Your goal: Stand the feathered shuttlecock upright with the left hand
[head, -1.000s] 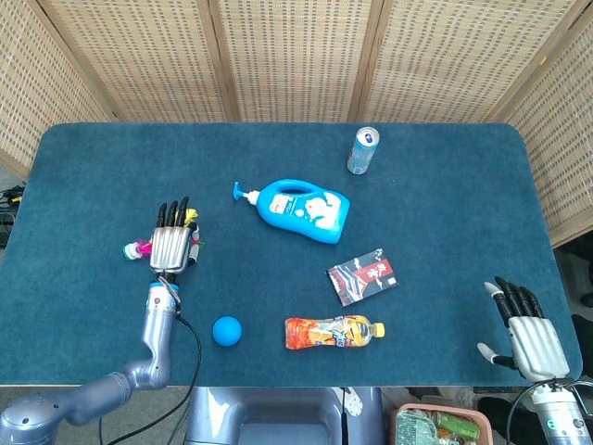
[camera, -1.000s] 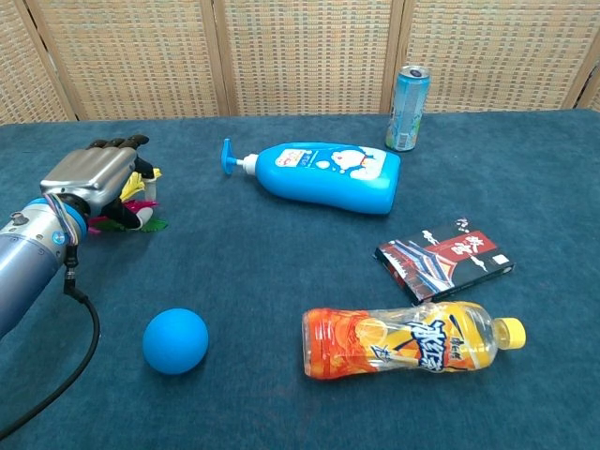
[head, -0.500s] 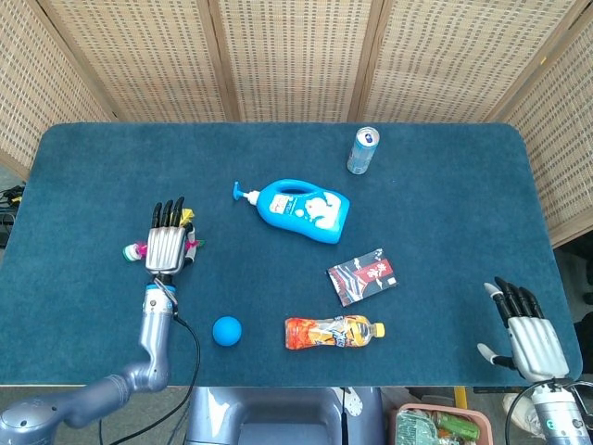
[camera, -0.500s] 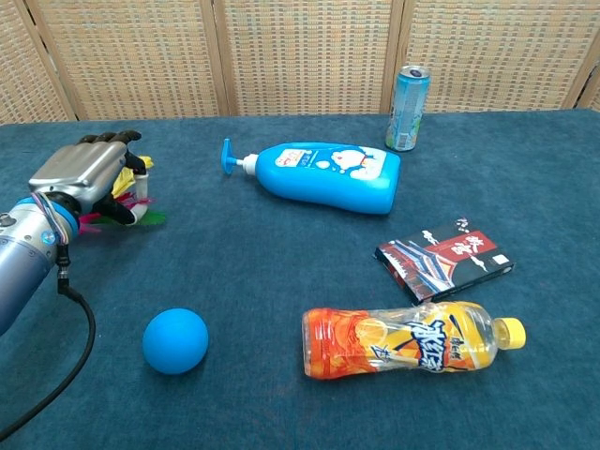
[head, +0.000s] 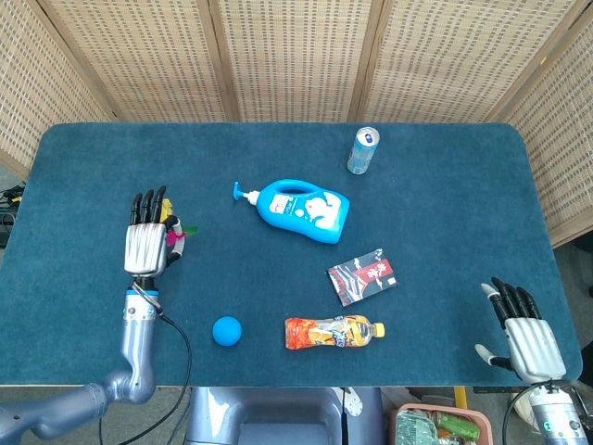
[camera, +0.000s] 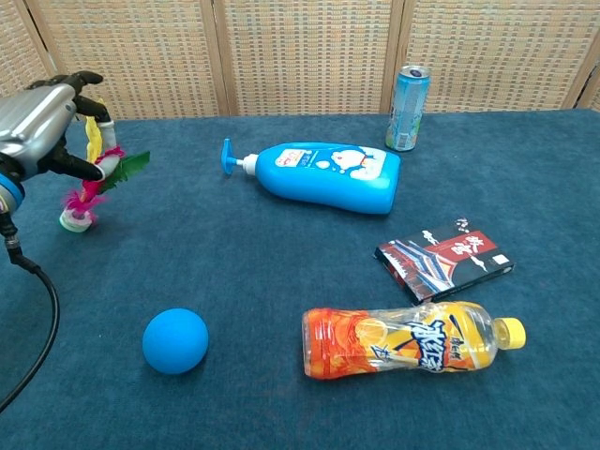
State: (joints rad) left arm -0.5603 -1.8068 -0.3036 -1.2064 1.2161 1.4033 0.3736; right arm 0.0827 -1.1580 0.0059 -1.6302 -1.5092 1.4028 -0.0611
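While the left hand pinches the feathered shuttlecock by its feathers at the table's 9 o'clock edge, the base hangs lowest, tilted, contact with cloth unclear. Right hand, 5 o'clock corner: fingers spread, holding nothing.

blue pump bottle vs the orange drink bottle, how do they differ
The blue pump bottle is opaque, with a pump nozzle pointing left; the orange drink bottle is see-through, with a yellow cap pointing right. The blue pump bottle lies farther back, near the can; the orange drink bottle lies nearest the front edge. Both lie on their sides, untouched.
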